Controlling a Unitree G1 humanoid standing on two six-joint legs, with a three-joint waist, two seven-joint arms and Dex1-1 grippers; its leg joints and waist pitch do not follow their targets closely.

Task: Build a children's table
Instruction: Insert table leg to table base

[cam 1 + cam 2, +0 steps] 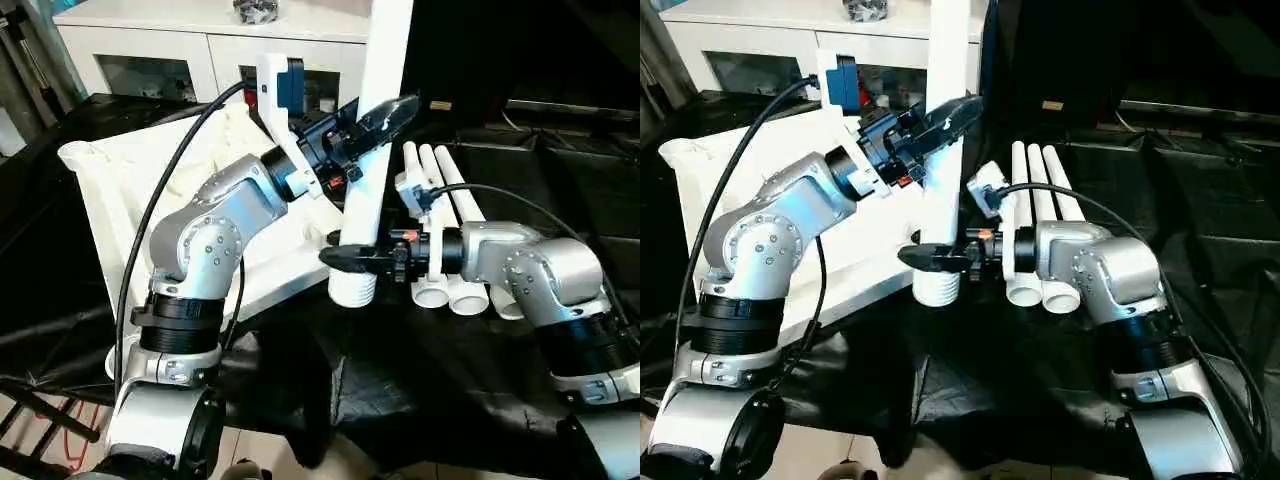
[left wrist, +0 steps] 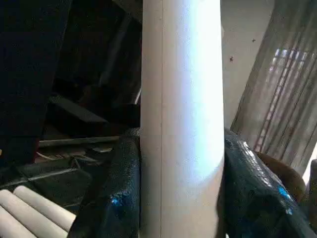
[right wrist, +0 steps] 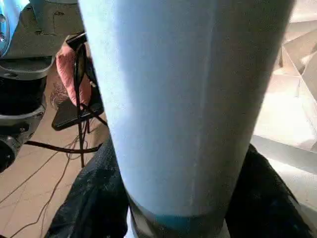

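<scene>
Between both grippers is one upright leg (image 1: 371,150): left gripper (image 1: 375,125) clamps it higher up, right gripper (image 1: 345,258) seemingly grips near its base.

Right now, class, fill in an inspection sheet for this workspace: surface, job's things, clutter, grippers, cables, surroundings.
Surface: black cloth over the worktop.
Job's things: white tabletop lying underside up; one leg held upright in the air; three spare legs lying side by side on the cloth.
Clutter: nothing seen.
Grippers: left gripper clamps the upright leg higher up; right gripper grips it near the bottom end.
Cables: black cables run along both arms.
Surroundings: white cabinet behind.
</scene>
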